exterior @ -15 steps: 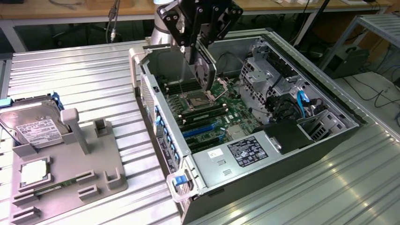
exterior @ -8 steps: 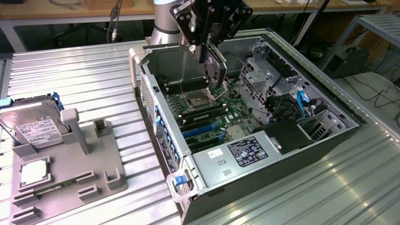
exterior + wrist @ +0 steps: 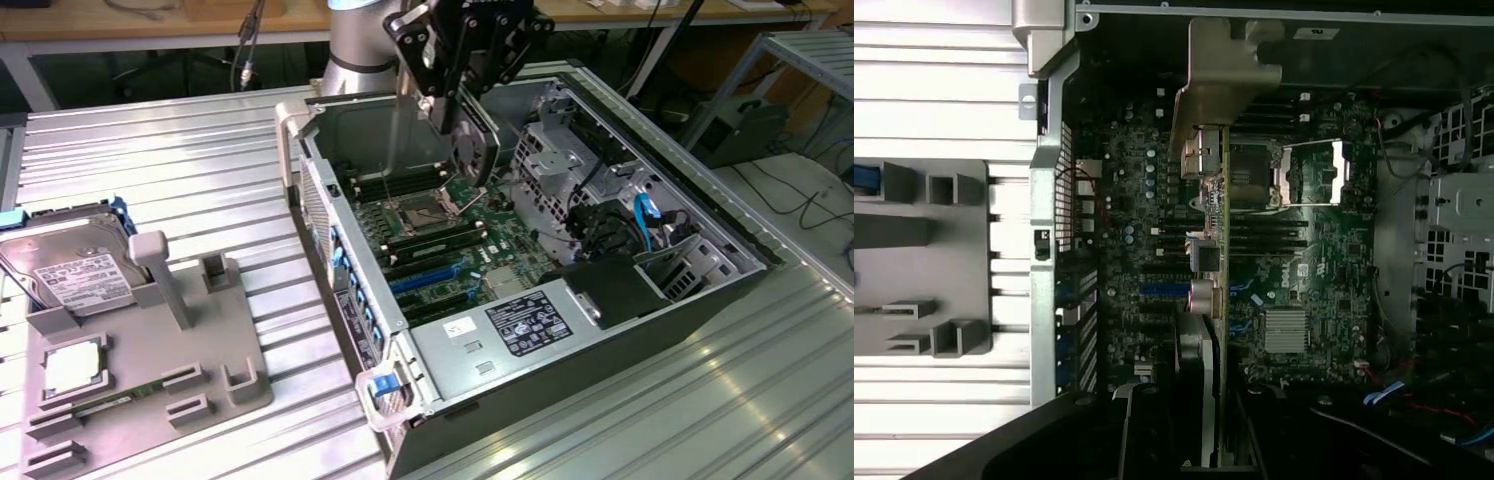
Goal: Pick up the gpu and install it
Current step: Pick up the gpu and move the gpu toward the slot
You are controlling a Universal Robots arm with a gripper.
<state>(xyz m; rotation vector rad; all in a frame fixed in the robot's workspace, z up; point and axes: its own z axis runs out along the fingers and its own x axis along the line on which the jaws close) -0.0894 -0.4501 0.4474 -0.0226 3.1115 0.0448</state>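
Thin, black, silver-bracketed gpu [image 3: 478,150]

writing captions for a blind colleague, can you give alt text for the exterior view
A robot gripper holds the gpu upright above the motherboard inside an open computer case on a ribbed metal table. At the exterior view's left, a grey holder carries a hard drive.

Exterior view: high and off to one side, angled down over the tabletop [image 3: 174,150] onto the open computer case [image 3: 694,320], mid-distance. Wrist view: straight down into that case, close, along the gpu [image 3: 1209,200] clamped in the end effector [image 3: 1199,430]. Shared: motherboard [image 3: 454,250], grey holder [image 3: 160,340], case wall.
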